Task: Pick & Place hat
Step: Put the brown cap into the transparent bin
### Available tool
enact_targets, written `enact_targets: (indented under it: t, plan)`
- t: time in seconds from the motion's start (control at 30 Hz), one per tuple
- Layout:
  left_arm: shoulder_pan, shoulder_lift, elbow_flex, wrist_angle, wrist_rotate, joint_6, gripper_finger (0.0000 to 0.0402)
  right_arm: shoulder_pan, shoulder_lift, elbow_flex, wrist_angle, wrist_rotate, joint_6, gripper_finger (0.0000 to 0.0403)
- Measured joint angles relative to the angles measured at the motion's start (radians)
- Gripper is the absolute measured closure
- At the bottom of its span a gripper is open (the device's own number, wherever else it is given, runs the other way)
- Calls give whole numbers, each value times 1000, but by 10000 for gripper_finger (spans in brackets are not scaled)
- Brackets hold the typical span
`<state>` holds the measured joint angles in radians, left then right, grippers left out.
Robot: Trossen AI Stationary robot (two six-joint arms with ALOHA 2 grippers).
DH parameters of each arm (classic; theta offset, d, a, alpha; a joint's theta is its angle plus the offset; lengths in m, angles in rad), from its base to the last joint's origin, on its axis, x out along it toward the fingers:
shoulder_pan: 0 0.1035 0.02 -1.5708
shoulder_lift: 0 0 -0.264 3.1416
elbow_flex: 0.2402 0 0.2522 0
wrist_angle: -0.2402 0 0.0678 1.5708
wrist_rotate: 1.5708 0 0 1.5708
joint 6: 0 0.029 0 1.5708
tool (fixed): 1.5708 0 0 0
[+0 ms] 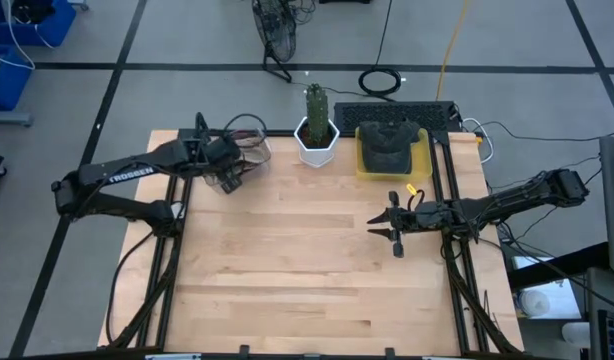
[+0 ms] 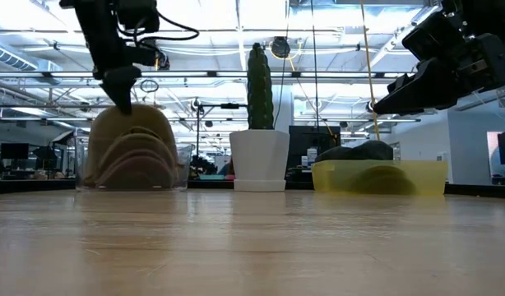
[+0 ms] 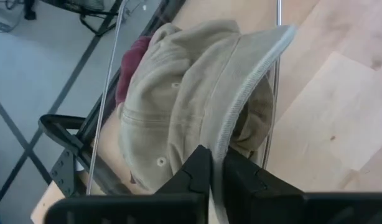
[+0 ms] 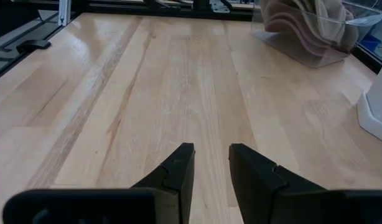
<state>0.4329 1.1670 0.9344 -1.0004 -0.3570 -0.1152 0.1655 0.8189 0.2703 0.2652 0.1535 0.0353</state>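
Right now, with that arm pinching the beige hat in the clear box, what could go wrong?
The left gripper holds only the thin brim edge of the beige hat, so the hat may slip free when lifted. The hat sits packed among others in the clear container, so pulling could drag a neighbouring hat or tip the container. On the way to the yellow bin, the hanging hat could brush the cactus pot.

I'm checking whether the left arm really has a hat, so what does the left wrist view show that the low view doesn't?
Only the left wrist view shows the left gripper pinching the brim of a tan hat, with a dark red one behind it. Only the low view shows the cactus pot, the yellow tray and the right gripper hanging above the table. Both show the clear bin of hats.
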Motion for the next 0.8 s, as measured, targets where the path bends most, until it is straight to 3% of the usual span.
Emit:
enact_targets:
  t: [0.17, 0.33, 0.57, 0.8]
  plan:
    - [-41, 9, -13, 63, -73, 1, 357, 0, 0, 0, 8, 0, 1, 314]
    - [-63, 17, -23, 123, -93, 16, 389, 0, 0, 0, 7, 0, 5, 314]
    - [-74, 38, -79, 133, -159, 0, 365, 0, 0, 0, 6, 0, 3, 314]
    - [-108, 18, -19, 120, -233, 1, 390, 0, 0, 0, 7, 1, -2, 314]
